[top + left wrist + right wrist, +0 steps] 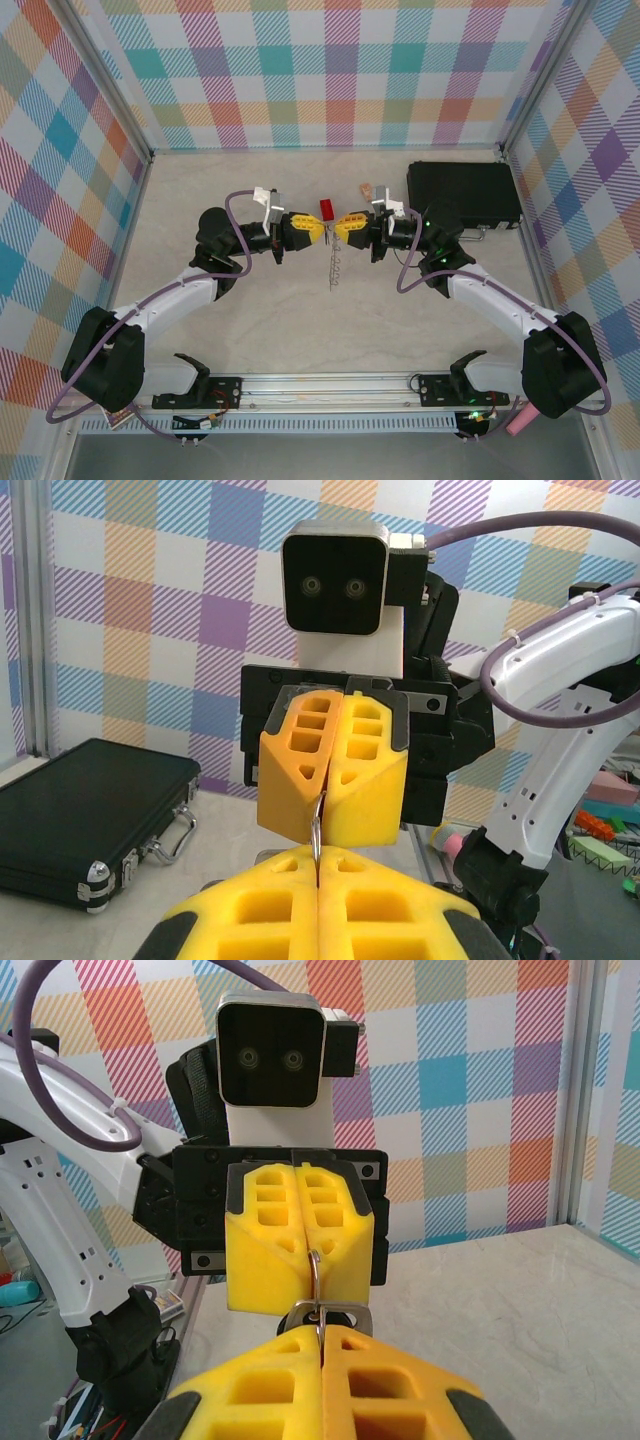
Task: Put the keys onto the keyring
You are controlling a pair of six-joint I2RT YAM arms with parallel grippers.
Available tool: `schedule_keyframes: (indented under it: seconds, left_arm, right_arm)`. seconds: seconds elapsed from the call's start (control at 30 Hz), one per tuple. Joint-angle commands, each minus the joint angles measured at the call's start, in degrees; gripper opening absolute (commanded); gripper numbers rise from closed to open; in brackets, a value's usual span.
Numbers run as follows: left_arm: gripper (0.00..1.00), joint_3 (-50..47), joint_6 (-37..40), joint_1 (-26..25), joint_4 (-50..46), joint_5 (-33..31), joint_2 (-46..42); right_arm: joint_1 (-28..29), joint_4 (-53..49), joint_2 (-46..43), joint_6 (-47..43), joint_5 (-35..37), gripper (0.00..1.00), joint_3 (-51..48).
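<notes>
l claw (321, 231) & r claw (339, 227) both pinch thin grey keyring (315, 1269) (wire loops (335, 268) dangle below)

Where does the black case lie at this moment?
In the top view, the black case lies flat at the far right of the table, near the right wall, just beyond the right pincer.

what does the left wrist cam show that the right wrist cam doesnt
Left wrist view adds: the black case lying on the table at left, and the right claw seen head-on.
Right wrist view adds: the left claw head-on, plus a bare stretch of table at right.
Shared: both claws shut, tip to tip, pinching a thin metal loop of what looks like the keyring between them, with checked walls behind.
</notes>
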Motion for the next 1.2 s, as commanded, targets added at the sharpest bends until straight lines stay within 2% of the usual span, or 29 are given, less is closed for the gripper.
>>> schedule_keyframes:
  seconds: [0.0, 0.87, 1.17]
  left_arm:
    - [0.00, 0.9, -0.3, 0.4, 2.3, 0.6, -0.9]
    - [0.00, 1.8, -1.1, 0.0, 2.2, 2.9, 1.0]
    - [0.00, 0.8, -0.7, 0.3, 2.9, 0.4, -0.5]
  right_arm:
    - [0.3, 2.9, -1.7, -0.8, -0.1, 0.00, 0.9]
    - [0.3, 2.9, -1.0, -0.3, -0.6, 0.00, 1.2]
    - [0.3, 2.6, -1.4, -0.8, 0.1, 0.00, 0.9]
